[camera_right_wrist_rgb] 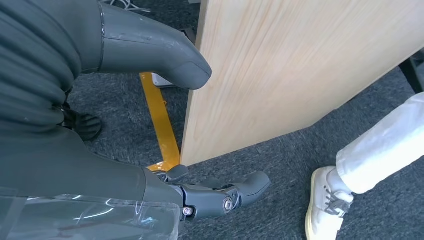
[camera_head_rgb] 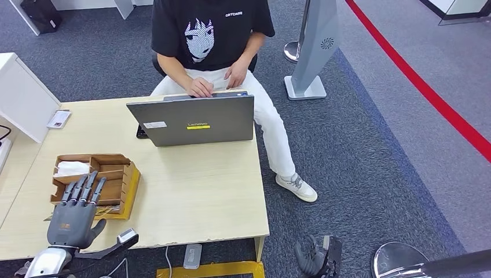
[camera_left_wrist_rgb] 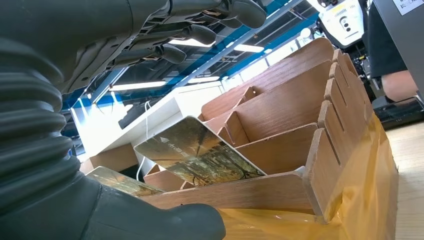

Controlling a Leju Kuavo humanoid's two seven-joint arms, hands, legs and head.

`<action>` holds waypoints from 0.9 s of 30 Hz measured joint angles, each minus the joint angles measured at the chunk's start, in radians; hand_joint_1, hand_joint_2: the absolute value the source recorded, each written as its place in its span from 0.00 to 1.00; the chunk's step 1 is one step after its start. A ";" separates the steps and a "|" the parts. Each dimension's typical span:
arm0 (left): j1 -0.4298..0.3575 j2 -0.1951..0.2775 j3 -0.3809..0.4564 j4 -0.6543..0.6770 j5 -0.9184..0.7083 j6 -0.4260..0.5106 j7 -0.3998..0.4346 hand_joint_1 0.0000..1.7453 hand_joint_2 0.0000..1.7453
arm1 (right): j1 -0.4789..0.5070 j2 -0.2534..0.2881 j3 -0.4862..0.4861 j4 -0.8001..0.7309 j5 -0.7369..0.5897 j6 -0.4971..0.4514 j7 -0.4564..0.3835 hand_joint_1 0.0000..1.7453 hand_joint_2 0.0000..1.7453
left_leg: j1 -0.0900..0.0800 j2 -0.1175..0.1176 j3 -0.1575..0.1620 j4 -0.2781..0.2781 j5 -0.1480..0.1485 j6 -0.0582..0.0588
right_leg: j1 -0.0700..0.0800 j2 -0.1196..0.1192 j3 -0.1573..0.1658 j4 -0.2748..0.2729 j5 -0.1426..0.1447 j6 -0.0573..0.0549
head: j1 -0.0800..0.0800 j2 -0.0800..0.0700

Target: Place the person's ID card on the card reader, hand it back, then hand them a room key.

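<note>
The left hand, fingers spread and holding nothing, hovers over the slotted wooden card organiser at the light wooden desk's eight o'clock. A glossy patterned room key card leans in one slot. The right hand hangs empty, loosely curled, beside the desk at five o'clock.

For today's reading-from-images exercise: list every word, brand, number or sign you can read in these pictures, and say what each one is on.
"Lenovo" on the back of the laptop lid, above a yellow strip.
White sticker on the laptop lid: too small to read.
White chest print on the person's black T-shirt: too small to read.
White print beside a small arrow on the card in the wooden organizer: blurred.
</note>
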 joint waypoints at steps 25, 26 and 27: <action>0.027 0.000 0.010 -0.001 0.030 0.002 -0.021 1.00 1.00 | 0.000 0.000 -0.018 -0.001 0.012 0.007 -0.007 0.00 1.00 | 0.000 0.000 0.000 0.000 0.000 0.000 | 0.000 0.000 0.000 0.000 0.000 0.000 | 0.000 0.000; 0.023 0.000 0.011 -0.004 0.029 0.005 -0.018 1.00 1.00 | -0.001 0.000 -0.019 -0.002 0.013 0.006 -0.005 0.00 1.00 | 0.000 0.000 0.000 0.000 0.000 0.000 | 0.000 0.000 0.000 0.000 0.000 0.000 | 0.000 0.000; 0.018 -0.001 0.012 -0.007 0.029 0.004 -0.016 1.00 1.00 | -0.001 0.000 -0.019 -0.002 0.014 0.005 -0.004 0.00 1.00 | 0.000 0.000 0.000 0.000 0.000 0.000 | 0.000 0.000 0.000 0.000 0.000 0.000 | 0.000 0.000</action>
